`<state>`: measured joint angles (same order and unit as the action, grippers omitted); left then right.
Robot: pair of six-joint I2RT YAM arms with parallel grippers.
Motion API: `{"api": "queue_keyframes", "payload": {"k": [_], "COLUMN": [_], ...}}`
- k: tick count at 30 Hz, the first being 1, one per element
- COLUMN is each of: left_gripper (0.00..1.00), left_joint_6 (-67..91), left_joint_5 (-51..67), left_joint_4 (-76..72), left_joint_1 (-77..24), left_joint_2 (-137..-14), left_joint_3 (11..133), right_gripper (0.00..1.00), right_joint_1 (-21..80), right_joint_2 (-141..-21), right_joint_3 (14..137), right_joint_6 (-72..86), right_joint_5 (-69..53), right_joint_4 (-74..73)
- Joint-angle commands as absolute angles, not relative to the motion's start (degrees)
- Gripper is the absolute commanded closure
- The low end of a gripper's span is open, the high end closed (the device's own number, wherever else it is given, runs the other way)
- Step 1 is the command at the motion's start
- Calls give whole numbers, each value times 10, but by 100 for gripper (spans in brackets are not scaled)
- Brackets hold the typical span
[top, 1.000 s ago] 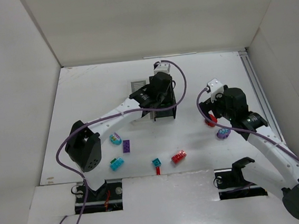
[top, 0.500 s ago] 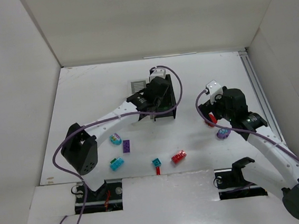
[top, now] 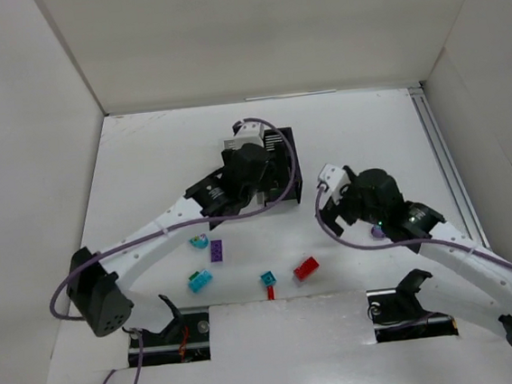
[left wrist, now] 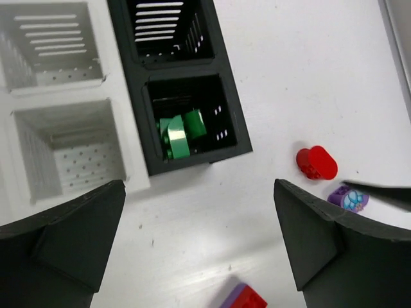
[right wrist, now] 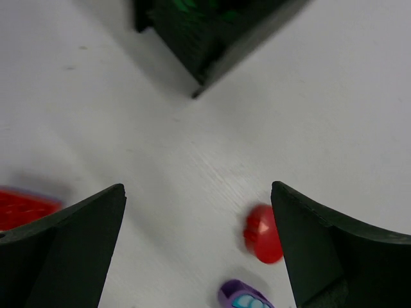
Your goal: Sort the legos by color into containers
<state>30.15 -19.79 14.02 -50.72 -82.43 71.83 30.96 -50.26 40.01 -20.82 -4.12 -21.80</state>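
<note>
My left gripper (left wrist: 199,186) hangs open and empty above the table, just in front of the white container (left wrist: 131,163) and the black container (left wrist: 234,122). Green legos (left wrist: 178,135) lie in the black container's near compartment. A red rounded lego (left wrist: 316,163), a purple oval piece (left wrist: 347,198) and a red brick (left wrist: 244,298) lie on the table. My right gripper (right wrist: 198,189) is open and empty, with the red rounded lego (right wrist: 262,234) beside its right finger. From above, the left gripper (top: 237,180) covers part of the white container (top: 231,144).
More legos lie near the front edge: a teal-and-purple oval (top: 198,242), a purple brick (top: 216,250), a cyan brick (top: 200,280), a teal piece on red (top: 268,280) and the red brick (top: 306,268). White walls enclose the table (top: 145,166).
My left gripper has drawn back leftward from over the black container and now stands open. The right arm has swung left and lower, covering the red rounded lego from above.
</note>
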Motion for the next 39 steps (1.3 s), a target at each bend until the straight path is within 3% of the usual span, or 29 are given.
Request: {"api": "queue_keyframes", "payload": {"k": [1,6,13,21,29,33,34,39], "left_gripper": [0,0,0,0,0,0,0,0], "left_joint_6": [351,445,517,564,589,595,601,628], "left_joint_5": [-257,-299,-312,-331,-331,-337,-337,-348], "left_joint_4": [162,208,233,304,338,349,349,378], "left_joint_1": [-523,-528,-533,-533,-533,-533,-533,-533], "left_joint_2": [-750,-618,-470,-453,-458,-440,-433,-417], "left_joint_3": [667,571,471,472,477,477,477,477], "right_gripper": [1,1,1,4,8,23,33,59], "right_joint_1": [422,585,690,729,729,729,729,729], "right_joint_2": [-511,-580,-735,-876,-933,-946,-946,-951], "right_joint_3": [395,395,457,520,537,548,548,537], "right_joint_6": [-190,-149,-85,61,178,178,185,185], "right_joint_5": [-42,-3,83,105,124,123,123,103], "right_joint_4": [-160,-89,-67,-56,-106,-118,-123,-112]}}
